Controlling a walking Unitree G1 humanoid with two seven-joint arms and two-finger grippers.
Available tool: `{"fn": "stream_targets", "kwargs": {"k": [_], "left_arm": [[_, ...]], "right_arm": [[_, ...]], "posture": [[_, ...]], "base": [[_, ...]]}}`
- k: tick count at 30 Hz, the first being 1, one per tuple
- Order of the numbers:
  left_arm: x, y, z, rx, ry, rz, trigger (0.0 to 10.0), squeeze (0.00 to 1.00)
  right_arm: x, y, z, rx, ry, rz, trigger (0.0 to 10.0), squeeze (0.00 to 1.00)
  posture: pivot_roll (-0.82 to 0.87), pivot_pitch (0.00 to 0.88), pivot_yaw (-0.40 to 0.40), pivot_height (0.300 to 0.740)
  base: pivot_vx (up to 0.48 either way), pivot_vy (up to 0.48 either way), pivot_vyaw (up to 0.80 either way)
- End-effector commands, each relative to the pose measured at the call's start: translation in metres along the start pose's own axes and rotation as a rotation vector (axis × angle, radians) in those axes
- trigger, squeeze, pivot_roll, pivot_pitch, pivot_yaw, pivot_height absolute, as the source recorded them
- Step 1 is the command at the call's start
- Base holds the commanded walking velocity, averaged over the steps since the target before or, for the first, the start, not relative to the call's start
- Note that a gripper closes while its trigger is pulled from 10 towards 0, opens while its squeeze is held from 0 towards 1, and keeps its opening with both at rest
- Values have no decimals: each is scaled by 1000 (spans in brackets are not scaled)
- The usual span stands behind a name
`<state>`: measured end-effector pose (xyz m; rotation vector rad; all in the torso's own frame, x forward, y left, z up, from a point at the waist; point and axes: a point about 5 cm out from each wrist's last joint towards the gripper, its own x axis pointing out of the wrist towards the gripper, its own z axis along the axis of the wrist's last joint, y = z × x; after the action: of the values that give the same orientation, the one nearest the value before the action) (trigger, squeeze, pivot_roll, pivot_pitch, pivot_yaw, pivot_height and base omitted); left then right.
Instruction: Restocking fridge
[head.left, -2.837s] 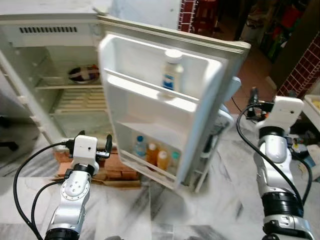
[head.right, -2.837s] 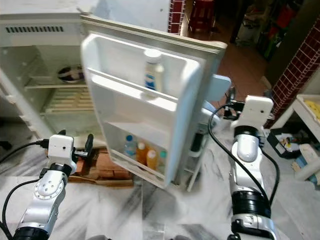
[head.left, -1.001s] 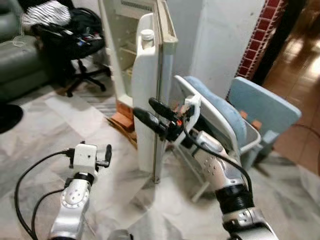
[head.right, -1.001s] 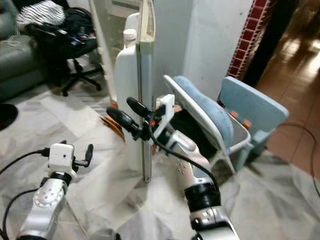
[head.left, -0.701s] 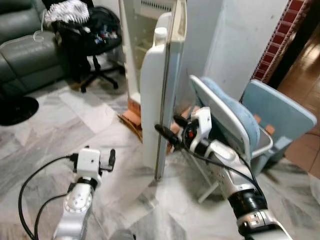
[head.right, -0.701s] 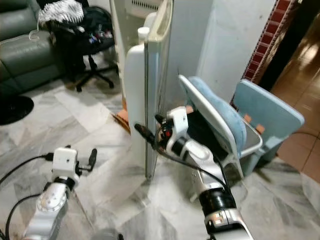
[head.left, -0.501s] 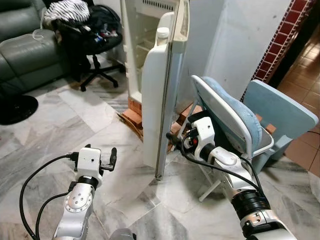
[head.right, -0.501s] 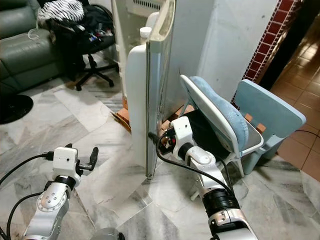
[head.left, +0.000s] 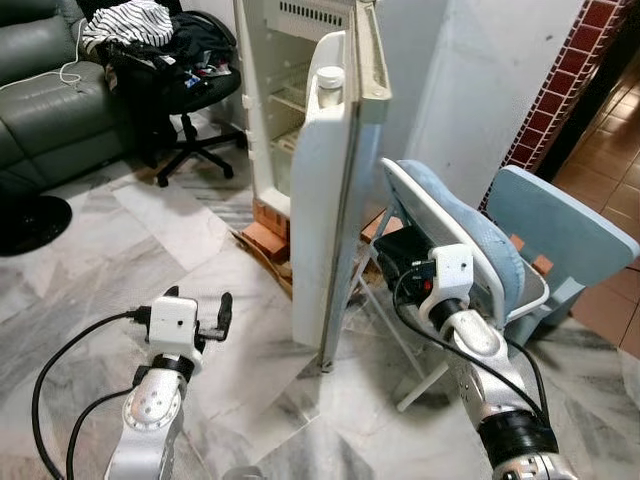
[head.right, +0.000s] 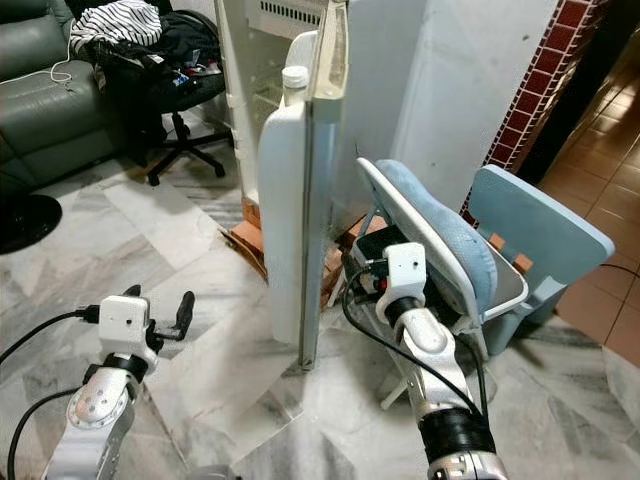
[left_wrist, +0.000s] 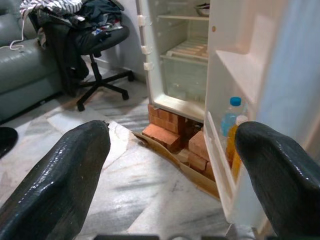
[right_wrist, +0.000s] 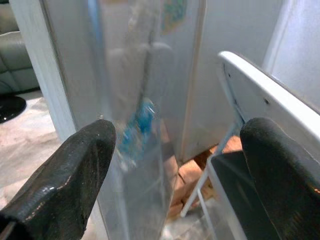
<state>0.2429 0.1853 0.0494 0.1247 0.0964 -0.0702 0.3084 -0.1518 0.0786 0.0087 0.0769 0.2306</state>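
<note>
The white fridge (head.left: 285, 90) stands open, its door (head.left: 335, 210) seen edge-on. A white bottle (head.left: 329, 86) stands on the door's upper shelf. Low in the door sit a blue-capped bottle (left_wrist: 232, 116) and an orange one (left_wrist: 234, 142). A bowl (left_wrist: 202, 8) rests on the top shelf inside. My left gripper (left_wrist: 172, 180) is open and empty, low over the floor in front of the door's inner side. My right gripper (right_wrist: 175, 170) is open beside the door's outer face (right_wrist: 135, 90), between it and a folding chair.
A folding chair with a blue cushion (head.left: 455, 215) leans right behind the door, with a light blue seat (head.left: 565, 235) beyond it. Red bricks (left_wrist: 170, 135) prop the fridge. An office chair piled with clothes (head.left: 185, 70) and a grey sofa (head.left: 40, 110) stand to the left.
The camera has swung round, so the view has shifted. My right gripper has drawn back from the door's edge to its outer side, near the chair. The left arm has moved a little.
</note>
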Motion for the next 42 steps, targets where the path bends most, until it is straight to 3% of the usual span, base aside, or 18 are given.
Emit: {"fn": "stream_targets", "kwargs": {"k": [1, 6, 10, 12, 16, 19, 20, 21, 23, 27, 31, 35, 36, 40, 41, 42], "left_arm": [[1, 3, 1, 11, -6, 2, 10000, 0], [3, 2, 3, 9, -9, 1, 10000, 0], [2, 0, 0, 4, 9, 3, 10000, 0], [2, 0, -1, 3, 10, -1, 10000, 0], [5, -3, -2, 1, 12, -9, 10000, 0], [7, -6, -1, 2, 10, -19, 10000, 0], [7, -6, -1, 2, 9, -20, 10000, 0], [8, -8, -1, 3, 10, -26, 10000, 0], [7, -8, -1, 3, 11, -27, 10000, 0], [7, -8, -2, 3, 13, -24, 10000, 0], [5, -8, -5, -3, 26, -19, 10000, 0], [3, -8, -8, -2, 37, -23, 10000, 0], [3, -8, -8, -2, 37, -22, 10000, 0], [4, -6, -7, 2, 27, -20, 10000, 0], [4, -6, -7, 2, 27, -20, 10000, 0], [5, -5, -4, 0, 9, -21, 10000, 0]], "right_arm": [[4, -2, 9, -16, -30, -26, 10000, 0], [9, -5, 14, -34, -43, -57, 10000, 0], [26, -7, 27, -45, -66, -130, 10000, 0], [33, 3, 34, 28, -86, -90, 10000, 0], [51, 49, 54, 272, -118, 123, 10000, 0], [52, 91, 73, 471, -150, 405, 10000, 0], [49, 104, 82, 515, -171, 515, 10000, 0], [32, 132, 103, 577, -223, 800, 10000, 0], [19, 146, 113, 590, -237, 973, 10000, 0], [17, 146, 104, 533, -208, 997, 10000, 0], [22, 129, 80, 496, -125, 892, 10000, 0], [19, 105, 61, 419, -61, 782, 10000, 0], [17, 89, 48, 362, -20, 701, 10000, 0], [16, 64, 27, 237, 45, 536, 10000, 0], [16, 64, 27, 237, 45, 536, 10000, 0], [16, 41, 11, 151, 98, 378, 10000, 0]], "posture": [[73, 0, -36, 740], [75, 0, -39, 740], [76, 0, -42, 740], [77, 0, -43, 740], [74, 0, -41, 740], [75, 0, -39, 740], [75, 0, -40, 740], [79, 0, -42, 740], [81, 0, -44, 740], [86, 0, -51, 740], [84, 0, -52, 740], [81, 0, -52, 740], [81, 0, -52, 740], [80, 0, -53, 740], [80, 0, -53, 740], [80, 0, -51, 740]], "base": [[326, 0, 0], [329, 0, 0], [66, 0, 0], [0, 0, 0], [0, 0, 0], [0, 0, 0], [0, 0, 0], [0, 0, 0], [0, 0, 0], [0, 0, 0], [0, 0, 0], [0, 0, 0], [0, 0, 0], [0, 0, 0], [0, 0, 0], [0, 0, 0]]}}
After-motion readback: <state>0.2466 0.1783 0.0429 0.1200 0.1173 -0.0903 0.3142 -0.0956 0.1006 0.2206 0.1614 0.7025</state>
